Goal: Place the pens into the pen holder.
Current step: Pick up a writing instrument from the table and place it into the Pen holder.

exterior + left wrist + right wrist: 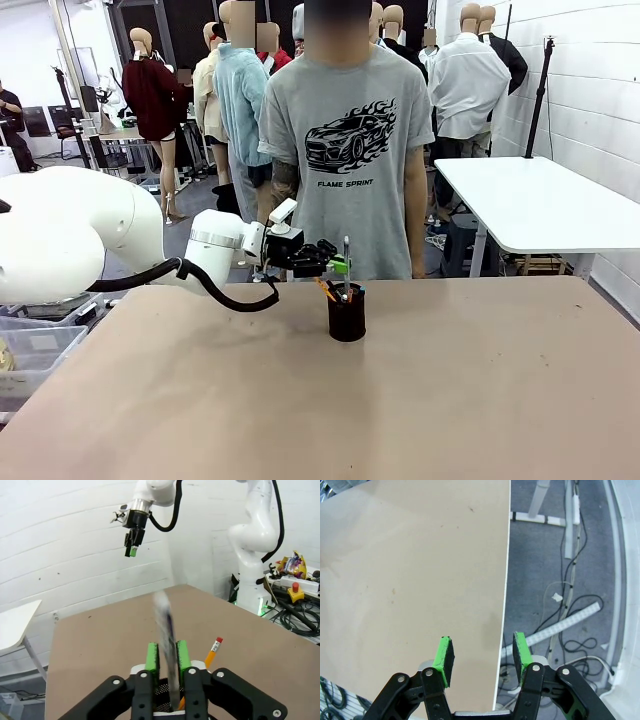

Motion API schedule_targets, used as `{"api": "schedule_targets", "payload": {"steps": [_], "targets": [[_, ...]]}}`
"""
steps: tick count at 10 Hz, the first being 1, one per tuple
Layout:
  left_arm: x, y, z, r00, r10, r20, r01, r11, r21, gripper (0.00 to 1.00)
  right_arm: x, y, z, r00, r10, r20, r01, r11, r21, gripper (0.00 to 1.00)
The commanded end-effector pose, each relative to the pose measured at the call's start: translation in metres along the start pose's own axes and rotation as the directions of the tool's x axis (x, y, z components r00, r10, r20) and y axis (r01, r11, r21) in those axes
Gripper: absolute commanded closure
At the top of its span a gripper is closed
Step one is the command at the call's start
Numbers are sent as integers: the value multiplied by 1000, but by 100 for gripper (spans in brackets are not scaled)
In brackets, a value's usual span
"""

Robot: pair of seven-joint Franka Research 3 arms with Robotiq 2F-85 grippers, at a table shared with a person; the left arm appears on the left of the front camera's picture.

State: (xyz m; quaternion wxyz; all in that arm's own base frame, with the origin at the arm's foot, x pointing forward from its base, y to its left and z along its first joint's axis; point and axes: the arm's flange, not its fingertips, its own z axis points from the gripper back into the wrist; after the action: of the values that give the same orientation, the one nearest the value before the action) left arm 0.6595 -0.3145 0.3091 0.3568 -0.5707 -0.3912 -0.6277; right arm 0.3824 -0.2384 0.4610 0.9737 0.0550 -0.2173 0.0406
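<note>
My left gripper (pixel 168 656) pinches the silver-white pen (pixel 165 630) upright over the pen holder (pixel 346 311) mid-table; an orange pencil (pixel 212 652) already stands inside. My right gripper (pixel 482 660) hangs wide, empty. Nearly finished, I judge.

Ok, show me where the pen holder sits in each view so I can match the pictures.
Front view: the pen holder stands mid-table, just right of the left gripper.
Left wrist view: its mesh rim peeks out at bottom centre, beneath the gripper.
Right wrist view: no pen holder here.
Shared landmark: the orange pencil standing in the holder.
</note>
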Motion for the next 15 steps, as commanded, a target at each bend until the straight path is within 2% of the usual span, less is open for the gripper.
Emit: {"api": "schedule_targets", "payload": {"steps": [1, 4, 6, 7, 8, 9, 10, 11, 12, 13, 14, 15], "targets": [[6, 2, 4, 1000, -2, -15, 1, 999, -42, 55, 0, -1, -1, 1000, 3, -1, -3, 1000, -18, 40], [17, -3, 10, 1000, 7, -20, -7, 1000, -11, 55, 0, -1, -1, 1000, 3, -1, -3, 1000, -18, 40], [46, -15, 30, 999, 31, -36, -29, 998, 54, 55, 0, -1, -1, 1000, 3, -1, -3, 1000, -18, 40], [76, -28, 52, 995, 78, -68, -68, 987, 143, 55, 0, -1, -1, 1000, 3, -1, -3, 1000, -18, 40], [101, -47, 69, 970, 206, -134, -170, 956, 238, 55, 0, -1, -1, 1000, 3, -1, -3, 1000, -18, 40], [122, -67, 86, 916, 340, -215, -257, 906, 336, 55, 0, -1, -1, 1000, 3, -1, -3, 1000, -18, 40], [145, -91, 111, 829, 478, -290, -294, 814, 502, 55, 0, -1, -1, 1000, 3, -1, -3, 1000, -18, 40], [166, -117, 137, 733, 618, -285, -336, 693, 638, 55, 0, -1, -1, 1000, 3, -1, -3, 1000, -18, 40], [182, -148, 167, 604, 771, -201, -378, 499, 780, 55, 0, -1, -1, 1000, 3, -1, -3, 1000, -18, 40], [196, -183, 193, 500, 854, -145, -349, 352, 869, 55, 0, -1, -1, 1000, 3, -1, -3, 1000, -18, 40], [208, -224, 212, 394, 918, -44, -300, 174, 938, 55, 0, -1, -1, 1000, 3, -1, -3, 1000, -18, 40], [211, -254, 221, 307, 952, 7, -277, 82, 957, 55, 0, -1, -1, 1000, 3, -1, -3, 1000, -18, 40]]}}
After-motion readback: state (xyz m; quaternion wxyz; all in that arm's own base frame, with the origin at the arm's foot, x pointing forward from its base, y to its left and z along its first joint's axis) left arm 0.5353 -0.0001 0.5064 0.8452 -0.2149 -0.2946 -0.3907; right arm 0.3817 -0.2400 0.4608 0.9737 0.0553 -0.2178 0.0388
